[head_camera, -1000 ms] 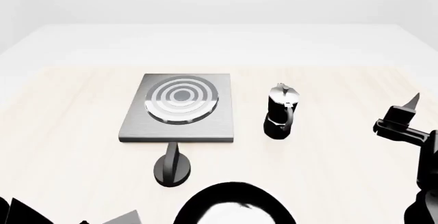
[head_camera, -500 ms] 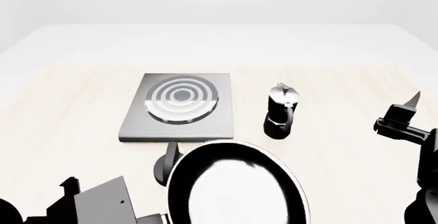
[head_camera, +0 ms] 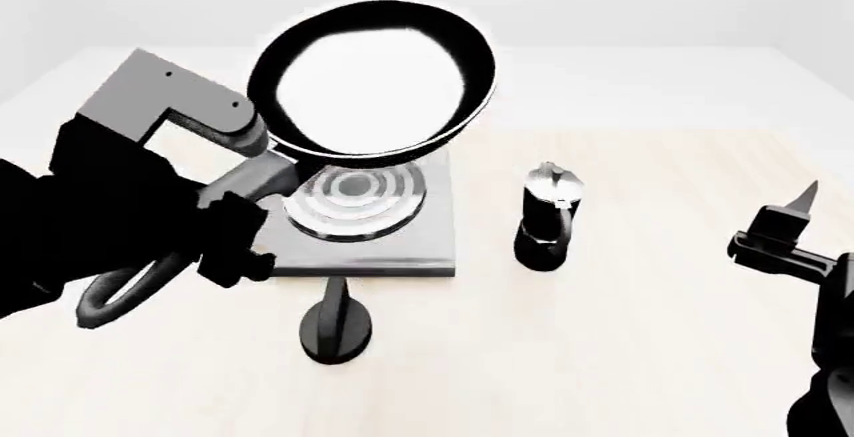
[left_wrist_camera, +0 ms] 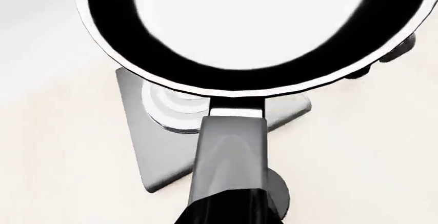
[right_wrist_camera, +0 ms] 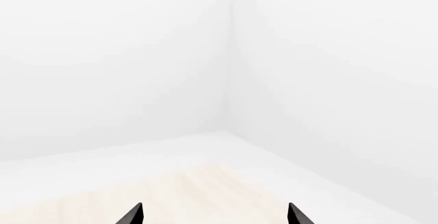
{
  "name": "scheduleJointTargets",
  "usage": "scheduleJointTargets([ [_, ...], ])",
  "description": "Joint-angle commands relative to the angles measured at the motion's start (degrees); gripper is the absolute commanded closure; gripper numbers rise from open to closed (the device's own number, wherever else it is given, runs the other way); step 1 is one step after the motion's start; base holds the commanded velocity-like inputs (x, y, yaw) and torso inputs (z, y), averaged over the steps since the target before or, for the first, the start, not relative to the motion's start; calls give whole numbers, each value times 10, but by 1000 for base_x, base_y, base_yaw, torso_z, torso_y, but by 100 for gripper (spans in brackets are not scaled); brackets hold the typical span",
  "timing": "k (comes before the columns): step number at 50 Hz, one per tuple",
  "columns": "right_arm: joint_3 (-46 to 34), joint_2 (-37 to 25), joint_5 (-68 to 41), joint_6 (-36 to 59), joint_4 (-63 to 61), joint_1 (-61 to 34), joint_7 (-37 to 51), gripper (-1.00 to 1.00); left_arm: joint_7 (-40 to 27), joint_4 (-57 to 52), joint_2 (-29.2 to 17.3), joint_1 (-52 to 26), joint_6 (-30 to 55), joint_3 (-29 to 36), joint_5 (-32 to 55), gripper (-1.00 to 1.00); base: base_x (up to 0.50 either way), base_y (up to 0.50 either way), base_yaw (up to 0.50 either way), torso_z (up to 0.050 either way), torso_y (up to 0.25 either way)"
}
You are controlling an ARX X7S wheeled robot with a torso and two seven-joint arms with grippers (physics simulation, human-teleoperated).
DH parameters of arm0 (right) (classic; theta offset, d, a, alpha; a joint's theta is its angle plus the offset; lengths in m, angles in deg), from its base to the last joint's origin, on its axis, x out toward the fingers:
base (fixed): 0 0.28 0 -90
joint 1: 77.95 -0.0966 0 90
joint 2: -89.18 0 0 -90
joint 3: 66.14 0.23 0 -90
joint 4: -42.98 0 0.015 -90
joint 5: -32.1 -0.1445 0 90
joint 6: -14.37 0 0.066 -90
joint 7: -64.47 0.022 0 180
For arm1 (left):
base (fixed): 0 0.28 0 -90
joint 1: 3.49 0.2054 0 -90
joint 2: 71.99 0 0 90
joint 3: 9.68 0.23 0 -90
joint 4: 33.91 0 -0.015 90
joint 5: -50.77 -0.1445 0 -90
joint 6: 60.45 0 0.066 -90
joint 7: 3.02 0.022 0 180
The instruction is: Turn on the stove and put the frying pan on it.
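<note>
The frying pan (head_camera: 371, 82), black with a pale glossy inside, hangs tilted in the air above the stove (head_camera: 400, 247), a dark-grey slab with ring coils. My left gripper (head_camera: 251, 189) is shut on the pan's grey handle (left_wrist_camera: 229, 152). In the left wrist view the pan (left_wrist_camera: 246, 29) covers most of the stove (left_wrist_camera: 161, 147). The black knob (head_camera: 336, 325) stands on the table in front of the slab and shows partly under the handle in the left wrist view (left_wrist_camera: 279, 193). My right gripper (head_camera: 787, 219) is open and empty at the far right; its fingertips (right_wrist_camera: 135, 215) frame bare table.
A black-and-silver moka pot (head_camera: 547, 217) stands upright just right of the stove. The pale wooden table (head_camera: 641, 337) reaches to the white surround at the back. My left arm (head_camera: 94, 217) fills the left of the head view.
My left arm has lifted the frying pan from low at the table's front edge up and away, over the stove. The right arm has not moved.
</note>
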Motion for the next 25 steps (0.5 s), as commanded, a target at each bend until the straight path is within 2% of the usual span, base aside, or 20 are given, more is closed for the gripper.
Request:
scheduleJointTargets([
  [1, 15, 13, 2, -5, 6, -1, -19, -100, -41, 173, 90, -67, -90, -36, -96, 100, 0, 0, 0, 0, 0],
  [16, 11, 15, -2, -13, 15, -3, -20, -100, 117, 401, 236, -79, -125, 44, -276, 100, 0, 0, 0, 0, 1],
  [25, 10, 13, -4, -12, 15, -3, -20, -100, 196, 481, 299, -26, -156, 94, -335, 100, 0, 0, 0, 0, 2],
])
